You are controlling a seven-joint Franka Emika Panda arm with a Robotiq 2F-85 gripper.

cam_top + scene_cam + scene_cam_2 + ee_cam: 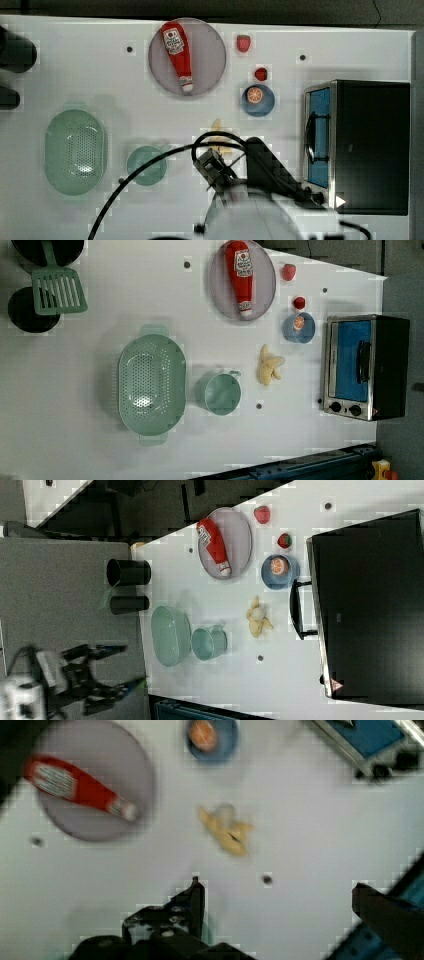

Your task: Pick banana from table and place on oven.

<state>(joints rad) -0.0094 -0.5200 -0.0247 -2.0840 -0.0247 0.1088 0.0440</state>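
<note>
The banana [270,370] is a small pale-yellow peeled toy lying on the white table [100,450], between the green cup and the oven [365,367]. The oven has a black top [370,605], a blue glass door and a handle. In the top view my arm [250,200] hangs over the table's near middle and covers part of the banana [216,125]. In the wrist view my gripper [280,900] is open, its fingers wide apart above the table, and the banana [225,830] lies a short way ahead of them. Nothing is between the fingers.
A ketchup bottle [239,275] lies on a grey plate [265,290]. A blue bowl [305,332] holds an orange slice, with two red fruits [299,302] nearby. A green colander [150,385] and green cup [222,392] sit at the left view's middle, and a green spatula [57,287] at its upper left.
</note>
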